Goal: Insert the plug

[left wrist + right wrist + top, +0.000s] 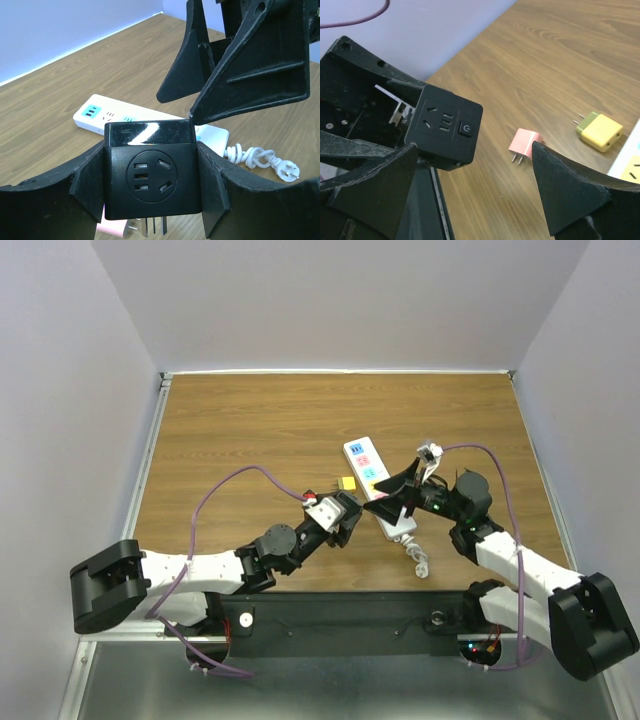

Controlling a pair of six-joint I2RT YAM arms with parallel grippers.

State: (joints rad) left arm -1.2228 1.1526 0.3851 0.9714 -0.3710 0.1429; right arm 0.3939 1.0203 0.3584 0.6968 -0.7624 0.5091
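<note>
Wood-grain table [250,430] with pale walls all round, and both arms are bunched up near the middle of it. So the left gripper [345,515] has the black cube plug [150,135] pinched square between its fingers, one finger flat on each side, and it's held up off the wood just to the near-left of the white power strip [372,480]. From the left wrist view the socket face looks back at the camera and the metal prongs [150,227] poke out of the bottom edge, toward the table as far as I can tell. It's pretty boxy, so no real long axis. The strip runs diagonally, far-left to near-right, with its coiled cord [252,156] at the near end. The right gripper [398,495] is spread wide with nothing in it, hanging over the strip; one finger tip sits right by the cube's top corner, can't tell if it's touching. A pink plug [525,142] and a yellow plug [600,131] lie loose on the wood nearby.
</note>
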